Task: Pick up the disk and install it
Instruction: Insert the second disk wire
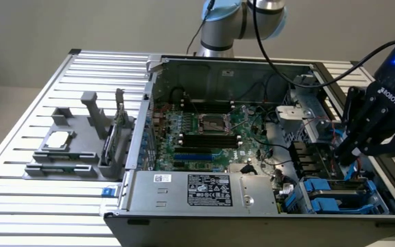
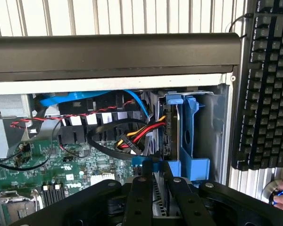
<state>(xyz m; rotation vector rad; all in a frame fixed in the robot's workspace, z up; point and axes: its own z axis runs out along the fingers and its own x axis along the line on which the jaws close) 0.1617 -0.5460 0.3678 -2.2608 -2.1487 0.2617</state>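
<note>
- My gripper (image 1: 345, 154) sits inside the open case (image 1: 252, 206), behind the blue drive bay (image 1: 335, 198) at the corner nearest the exterior camera.
- Fingers look nearly shut with no disk between them; the blue carrier edge shows beyond them, though the grip is partly hidden.
- Risk: red-yellow cables (image 2: 141, 134) lie just beside the bay and could snag the carrier.
- Risk: a tilted disk could jam against the bay wall, not seat.
</note>
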